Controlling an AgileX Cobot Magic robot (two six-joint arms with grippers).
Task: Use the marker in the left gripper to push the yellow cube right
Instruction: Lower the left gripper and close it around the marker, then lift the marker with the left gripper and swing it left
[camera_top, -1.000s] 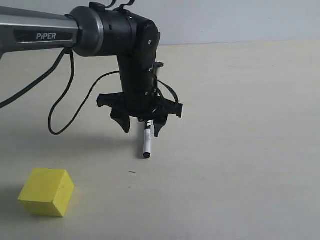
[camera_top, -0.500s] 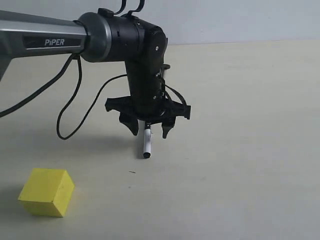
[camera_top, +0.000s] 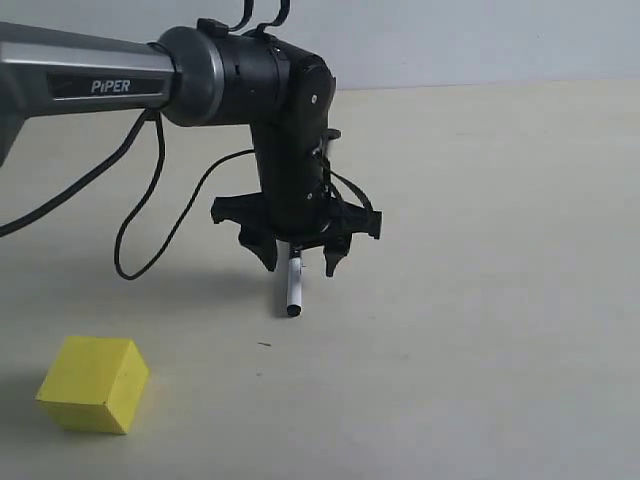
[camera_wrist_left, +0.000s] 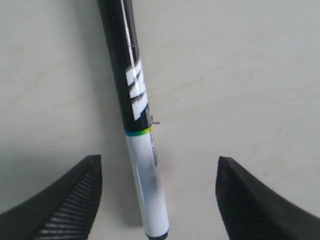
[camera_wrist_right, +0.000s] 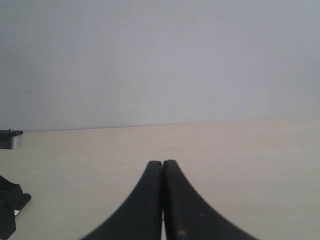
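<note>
Yellow cube (camera_top: 93, 384) sits near-left, well apart from the left gripper (camera_top: 299, 268), whose jaws hang wide open astride the marker (camera_top: 294, 290) without touching it, the marker apparently lying on the table (camera_top: 480, 300) with its long axis running near-to-far; the right gripper (camera_wrist_right: 162, 167) is closed on nothing.

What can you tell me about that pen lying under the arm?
The marker is a slim, glossy stick: a black half with white lettering, a thin coloured ring, then a white barrel with a dark end. It lies flat on the pale table, between the open end effector's fingers, untouched by them.
</note>
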